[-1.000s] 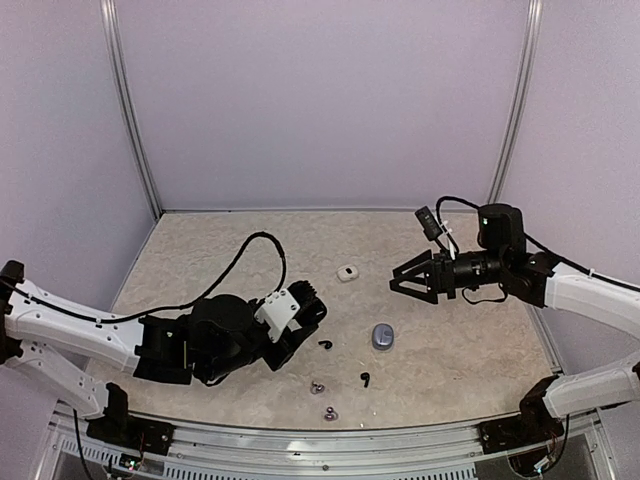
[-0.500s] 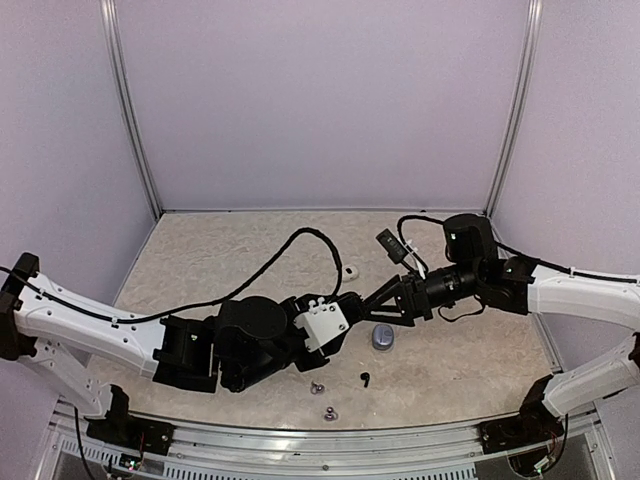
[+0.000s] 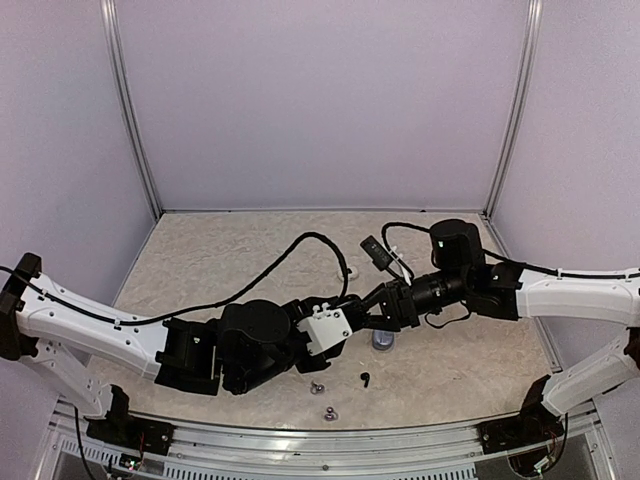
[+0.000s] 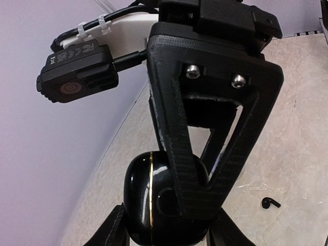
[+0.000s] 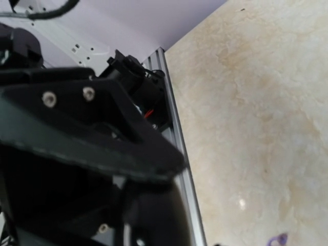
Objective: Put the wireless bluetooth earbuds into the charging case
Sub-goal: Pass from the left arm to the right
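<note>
A glossy black charging case [image 4: 141, 200] with a thin gold seam is clamped between the fingers of my left gripper [image 4: 166, 231], above the table's middle. My right gripper [image 3: 372, 318] meets the left gripper [image 3: 346, 322] there. One right finger [image 4: 184, 154] lies across the case's front face, and its other finger is mostly hidden behind it. The right wrist view is a dark blur up close. One black earbud [image 3: 365, 378] lies on the table, also seen in the left wrist view [image 4: 270, 202]. Two silvery earbuds [image 3: 316, 387] [image 3: 329, 412] lie near the front edge.
A blue-grey case [image 3: 382, 340] sits just under the right gripper. A small white case [image 3: 351, 271] lies behind the two grippers, partly covered by the left arm's cable. The metal front rail [image 3: 330, 445] borders the table.
My left arm has carried the black case rightward and up to the middle. My right gripper has swung left to meet it, and its jaws have narrowed.
</note>
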You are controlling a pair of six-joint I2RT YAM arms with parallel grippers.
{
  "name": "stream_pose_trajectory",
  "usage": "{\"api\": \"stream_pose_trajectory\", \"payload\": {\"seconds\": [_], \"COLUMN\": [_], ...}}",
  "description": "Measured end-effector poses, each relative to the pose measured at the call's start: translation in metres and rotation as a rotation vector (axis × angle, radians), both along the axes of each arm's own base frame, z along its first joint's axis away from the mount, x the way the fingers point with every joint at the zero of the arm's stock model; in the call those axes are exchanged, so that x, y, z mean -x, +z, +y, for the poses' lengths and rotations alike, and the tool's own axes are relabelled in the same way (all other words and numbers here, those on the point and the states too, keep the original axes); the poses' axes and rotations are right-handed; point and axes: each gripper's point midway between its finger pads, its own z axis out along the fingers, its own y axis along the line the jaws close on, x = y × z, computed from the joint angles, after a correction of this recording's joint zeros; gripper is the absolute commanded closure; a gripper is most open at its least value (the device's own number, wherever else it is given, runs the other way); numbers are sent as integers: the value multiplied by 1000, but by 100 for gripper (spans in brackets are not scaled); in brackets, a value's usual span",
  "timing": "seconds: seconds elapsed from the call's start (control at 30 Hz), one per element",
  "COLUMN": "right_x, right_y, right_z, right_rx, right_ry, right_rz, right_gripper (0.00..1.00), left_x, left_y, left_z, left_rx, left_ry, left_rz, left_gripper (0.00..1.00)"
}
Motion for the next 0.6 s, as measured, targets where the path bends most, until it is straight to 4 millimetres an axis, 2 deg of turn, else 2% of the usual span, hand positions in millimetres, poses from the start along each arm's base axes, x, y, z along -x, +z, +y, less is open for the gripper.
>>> {"api": "stream_pose_trajectory", "payload": {"seconds": [0.37, 0.6], "right_x": [1, 1], "right_y": [11, 12], "right_z": [6, 7], "right_rx": [-45, -54], "right_ry": [3, 3], "right_rz": [12, 9], "right_gripper": [81, 88], "left_x": [-3, -3], "left_y": [5, 7], "left_z": [2, 3], "left_rx": [13, 43], "left_ry": [22, 25], "left_rz": [-18, -12], "left_gripper": [58, 36]}}
